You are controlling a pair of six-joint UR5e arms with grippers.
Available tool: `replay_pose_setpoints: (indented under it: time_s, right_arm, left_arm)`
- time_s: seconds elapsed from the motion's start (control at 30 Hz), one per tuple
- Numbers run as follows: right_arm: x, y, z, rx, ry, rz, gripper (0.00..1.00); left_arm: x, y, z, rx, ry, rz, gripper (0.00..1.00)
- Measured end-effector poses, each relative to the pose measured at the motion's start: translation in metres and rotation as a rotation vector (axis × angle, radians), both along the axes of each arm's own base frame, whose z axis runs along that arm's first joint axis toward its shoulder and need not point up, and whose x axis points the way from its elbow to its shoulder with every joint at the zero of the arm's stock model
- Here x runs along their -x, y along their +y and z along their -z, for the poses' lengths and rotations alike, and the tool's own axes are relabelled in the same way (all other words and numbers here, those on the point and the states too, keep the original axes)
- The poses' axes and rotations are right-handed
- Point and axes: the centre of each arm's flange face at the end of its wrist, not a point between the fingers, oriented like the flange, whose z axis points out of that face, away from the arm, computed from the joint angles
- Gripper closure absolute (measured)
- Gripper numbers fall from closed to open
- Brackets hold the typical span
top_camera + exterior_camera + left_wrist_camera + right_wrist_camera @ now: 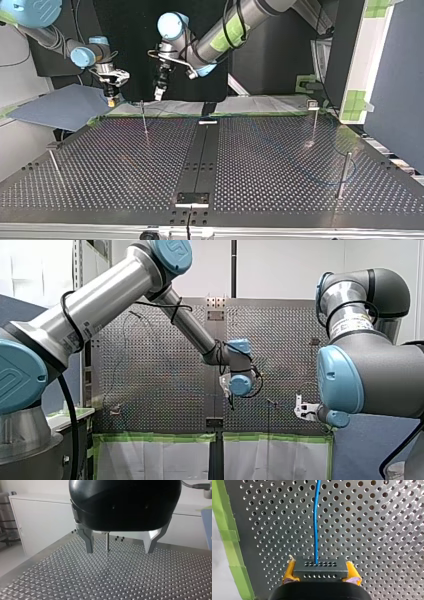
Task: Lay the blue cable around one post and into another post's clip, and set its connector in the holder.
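My right hand (320,573) is clamped by its yellow pads on the black rectangular connector block (320,567). The thin blue cable (315,525) leaves the block's top face and runs straight ahead over the perforated metal surface (374,542), close to the edge lined with green tape (229,535). The step in hand looks like carrying the connector while the cable is laid. The grip should stay square on the block, and the travel should be slow and low so the cable trails without kinking at its root. In the top view the rest of the cable shows only faintly, as a loop near the plain round metal post (342,175) at that view's right. The slender post with a clip on top (313,117) stands behind that post. I cannot tell for certain which fixture is the holder. My left hand (120,546) hangs above the surface with its metal fingers spread wide and holding nothing, and a thin upright metal pin (107,542) stands just ahead between them. That pin and my left arm over the middle are the likeliest snags for a sweeping cable. A blue-grey flat panel (60,107) beside my right hand also crowds its side.
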Motion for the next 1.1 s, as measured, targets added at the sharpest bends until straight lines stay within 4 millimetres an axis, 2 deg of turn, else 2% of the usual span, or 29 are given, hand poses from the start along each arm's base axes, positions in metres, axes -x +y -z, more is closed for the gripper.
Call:
replay_pose_setpoints:
  time_s: [0.13, 0.3, 0.43, 1.1]
  right_arm:
    - [0.0, 0.0, 0.001, -0.001, -0.001, 0.0, 0.99]
    - [0.0, 0.0, 0.001, 0.0, -0.001, 0.0, 0.99]
    - [-0.001, -0.001, 0.0, 0.0, -0.001, -0.001, 0.99]
    - [-0.004, 0.001, 0.002, -0.002, -0.001, -0.007, 0.99]
  left_arm:
    - [-0.001, 0.015, -0.009, -0.021, 0.006, -0.011, 0.0]
    - [-0.013, 0.043, -0.021, -0.068, 0.007, -0.039, 0.0]
    - [-0.012, 0.059, -0.031, -0.077, 0.007, -0.052, 0.0]
    - [0.033, 0.11, -0.076, -0.085, -0.005, -0.056, 0.0]
